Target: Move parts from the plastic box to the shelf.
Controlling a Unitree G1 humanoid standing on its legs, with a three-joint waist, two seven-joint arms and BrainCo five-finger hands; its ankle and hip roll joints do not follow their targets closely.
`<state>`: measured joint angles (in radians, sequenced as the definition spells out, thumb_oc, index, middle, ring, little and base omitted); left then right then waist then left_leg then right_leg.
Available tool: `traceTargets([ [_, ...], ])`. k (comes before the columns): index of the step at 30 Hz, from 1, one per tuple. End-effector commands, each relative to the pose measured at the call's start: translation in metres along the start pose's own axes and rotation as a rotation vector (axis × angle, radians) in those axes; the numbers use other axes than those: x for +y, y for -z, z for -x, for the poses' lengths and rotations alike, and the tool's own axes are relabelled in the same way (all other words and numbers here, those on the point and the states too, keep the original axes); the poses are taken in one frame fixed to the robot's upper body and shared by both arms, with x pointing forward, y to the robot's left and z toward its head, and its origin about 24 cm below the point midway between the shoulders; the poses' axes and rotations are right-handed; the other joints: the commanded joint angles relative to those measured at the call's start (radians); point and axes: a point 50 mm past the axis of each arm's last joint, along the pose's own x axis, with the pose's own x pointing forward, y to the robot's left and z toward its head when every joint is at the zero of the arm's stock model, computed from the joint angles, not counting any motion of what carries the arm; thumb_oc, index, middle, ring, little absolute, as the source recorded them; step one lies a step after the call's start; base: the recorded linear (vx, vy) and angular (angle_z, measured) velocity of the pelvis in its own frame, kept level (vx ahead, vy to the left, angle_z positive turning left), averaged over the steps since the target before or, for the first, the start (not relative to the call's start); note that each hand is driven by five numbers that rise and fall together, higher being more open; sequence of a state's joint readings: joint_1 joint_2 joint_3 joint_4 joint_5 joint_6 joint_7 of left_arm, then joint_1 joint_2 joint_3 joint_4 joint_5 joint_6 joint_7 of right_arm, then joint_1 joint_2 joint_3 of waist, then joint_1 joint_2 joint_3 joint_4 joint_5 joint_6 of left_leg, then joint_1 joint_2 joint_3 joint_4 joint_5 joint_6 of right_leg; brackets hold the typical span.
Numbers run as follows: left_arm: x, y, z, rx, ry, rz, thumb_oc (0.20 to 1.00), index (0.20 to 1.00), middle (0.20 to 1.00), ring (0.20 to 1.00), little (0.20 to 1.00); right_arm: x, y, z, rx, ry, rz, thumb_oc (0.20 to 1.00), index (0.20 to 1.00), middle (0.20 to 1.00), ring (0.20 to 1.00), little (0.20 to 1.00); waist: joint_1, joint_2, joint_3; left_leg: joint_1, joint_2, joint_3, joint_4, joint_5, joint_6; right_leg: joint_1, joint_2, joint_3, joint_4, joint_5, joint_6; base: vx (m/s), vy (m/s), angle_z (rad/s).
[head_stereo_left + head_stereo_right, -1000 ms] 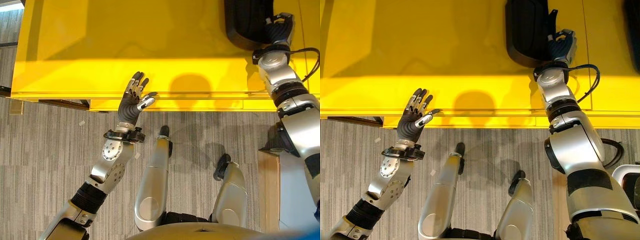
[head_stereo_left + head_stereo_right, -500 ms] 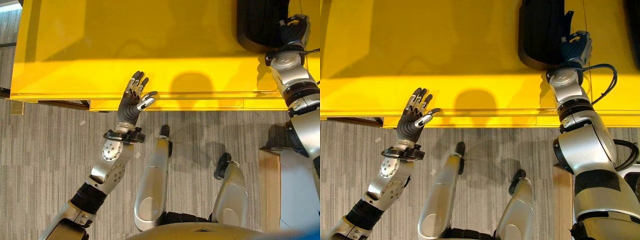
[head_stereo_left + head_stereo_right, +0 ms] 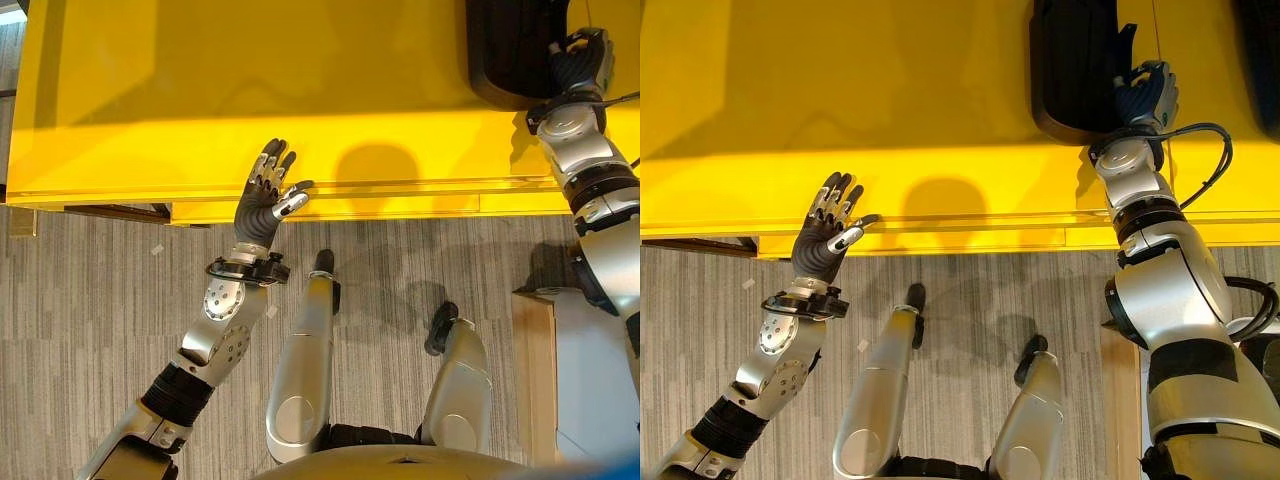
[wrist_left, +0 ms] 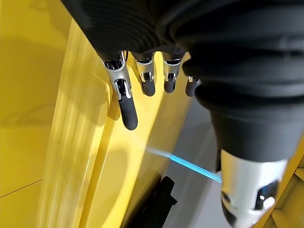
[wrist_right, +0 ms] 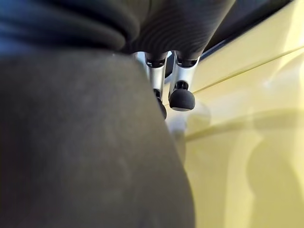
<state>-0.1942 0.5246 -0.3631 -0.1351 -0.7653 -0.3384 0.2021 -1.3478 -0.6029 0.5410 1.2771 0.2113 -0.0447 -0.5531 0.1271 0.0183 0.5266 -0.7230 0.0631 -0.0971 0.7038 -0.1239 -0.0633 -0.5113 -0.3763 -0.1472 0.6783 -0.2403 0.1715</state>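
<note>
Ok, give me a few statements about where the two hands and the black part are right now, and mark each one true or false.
1. The left hand has straight, spread fingers. True.
2. The left hand holds a black part. False: it holds nothing and sits at the front edge of the yellow surface.
3. The right hand is beside the black part. True.
4. The black part lies on the grey floor. False: it lies on the yellow surface.
5. The two hands touch each other. False: they are far apart, one on each side of the view.
</note>
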Motion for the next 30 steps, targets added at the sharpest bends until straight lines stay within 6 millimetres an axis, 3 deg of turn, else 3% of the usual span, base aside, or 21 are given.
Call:
traceTargets([
  [1,-0.003,-0.007,-0.002,-0.045,0.02,-0.017,1.0,1.0,1.0,1.0,1.0,-0.018,-0.046,-0.013,-0.103,0.075,-0.07,1.0,1.0,1.0,1.0,1.0,0.015,0.009,-0.022,-0.005,0.05,0.023,0.004,-0.038,-0.004,0.011,0.04,-0.004,0.029,-0.04,-0.088,0.0,0.0,0.0],
  [11,0.0,-0.008,-0.001,-0.05,-0.002,-0.02,1.0,1.0,1.0,1.0,1.0,-0.011,-0.069,-0.007,-0.171,0.064,-0.173,1.0,1.0,1.0,1.0,1.0,0.016,0.003,-0.022,-0.003,0.05,0.019,0.003,-0.035,-0.003,0.011,0.042,-0.004,0.038,-0.042,-0.091,0.0,0.0,0.0],
  [20,0.003,-0.008,0.001,-0.045,-0.008,-0.021,1.0,1.0,1.0,1.0,1.0,-0.008,-0.104,0.001,-0.329,0.055,-0.186,1.0,1.0,1.0,1.0,1.0,0.006,-0.007,-0.021,0.002,0.057,0.023,-0.002,-0.032,-0.003,0.009,0.047,0.0,0.032,-0.034,-0.091,0.0,0.0,0.0],
  [30,0.006,-0.009,0.003,-0.043,-0.007,-0.025,1.0,1.0,1.0,1.0,1.0,-0.014,-0.118,0.003,-0.407,0.063,-0.149,1.0,1.0,1.0,1.0,1.0,0.0,-0.014,-0.028,0.005,0.062,0.023,-0.002,-0.032,-0.007,0.009,0.049,0.004,0.032,-0.033,-0.09,0.0,0.0,-0.01],
])
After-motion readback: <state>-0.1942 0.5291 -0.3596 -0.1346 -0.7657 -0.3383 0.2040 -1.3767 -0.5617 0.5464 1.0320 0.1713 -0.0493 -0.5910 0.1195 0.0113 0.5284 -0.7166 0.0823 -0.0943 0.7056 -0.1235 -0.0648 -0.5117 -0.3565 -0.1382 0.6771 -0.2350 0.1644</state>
